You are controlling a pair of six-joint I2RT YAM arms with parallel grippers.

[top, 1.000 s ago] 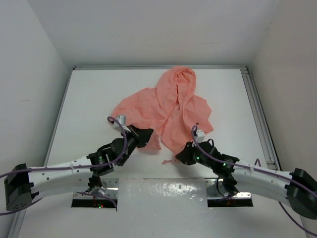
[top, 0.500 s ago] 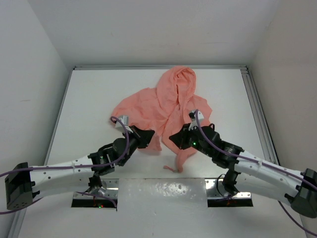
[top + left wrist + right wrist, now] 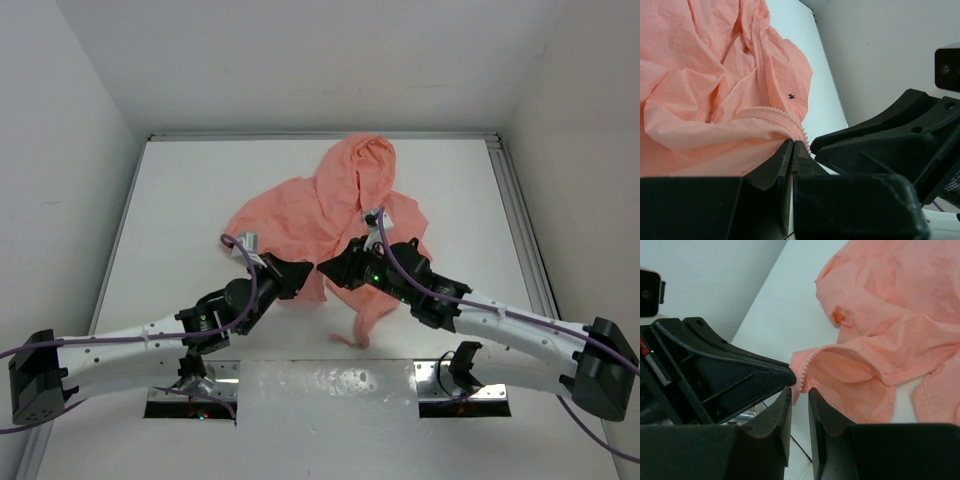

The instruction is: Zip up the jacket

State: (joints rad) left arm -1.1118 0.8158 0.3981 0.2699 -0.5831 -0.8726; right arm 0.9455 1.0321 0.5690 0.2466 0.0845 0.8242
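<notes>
The salmon-pink jacket [image 3: 335,205] lies crumpled on the table's middle, hood at the far side. My left gripper [image 3: 302,272] is shut on the jacket's near zipper edge [image 3: 782,116]; the small dark spot [image 3: 790,94] shows beyond it. My right gripper [image 3: 327,269] sits tip to tip with the left one. Its jaws stand a narrow gap apart with nothing between them [image 3: 800,391], and the toothed zipper edge [image 3: 805,369] hangs just beyond its fingertips. A strip of the jacket [image 3: 362,318] trails toward the near edge under the right arm.
The white table [image 3: 180,200] is walled at left, right and back. A metal rail [image 3: 520,230] runs along the right side. Purple cables loop over both arms. The left gripper's black fingers [image 3: 725,370] fill the left of the right wrist view.
My right gripper has moved up and to the left, from the near edge to the left gripper's tips. The jacket's lower strip was dragged out. The left arm has stayed put.
</notes>
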